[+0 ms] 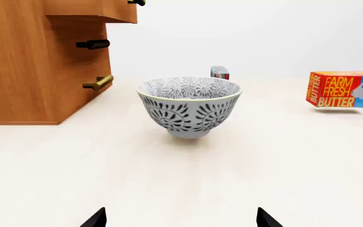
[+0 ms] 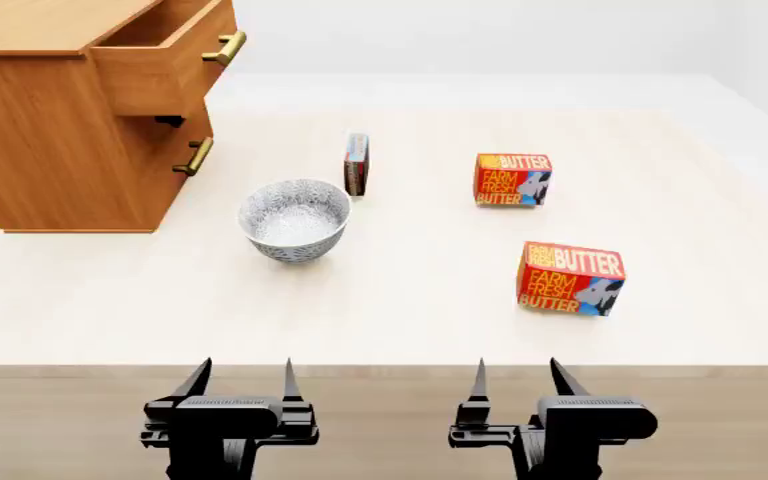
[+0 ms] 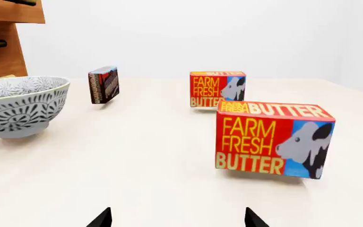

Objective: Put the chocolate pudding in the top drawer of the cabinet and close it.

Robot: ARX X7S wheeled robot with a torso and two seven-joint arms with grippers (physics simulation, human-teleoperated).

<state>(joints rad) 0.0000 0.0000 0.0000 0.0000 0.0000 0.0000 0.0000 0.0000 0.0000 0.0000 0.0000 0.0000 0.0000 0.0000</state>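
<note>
Legible text: "FARM FRESH BUTTER" on the near butter box, front face, with "BUTTER" repeated along its top edge. Same wording on the far butter box. Chocolate pudding carries print too small to read. No other text found.

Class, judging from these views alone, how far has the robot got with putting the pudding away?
Done: the top drawer of the cabinet already stands pulled out. In hand: nothing; the left gripper and right gripper are open and empty. Left: pick up the chocolate pudding standing behind the bowl, put it in, shut the drawer.
</note>
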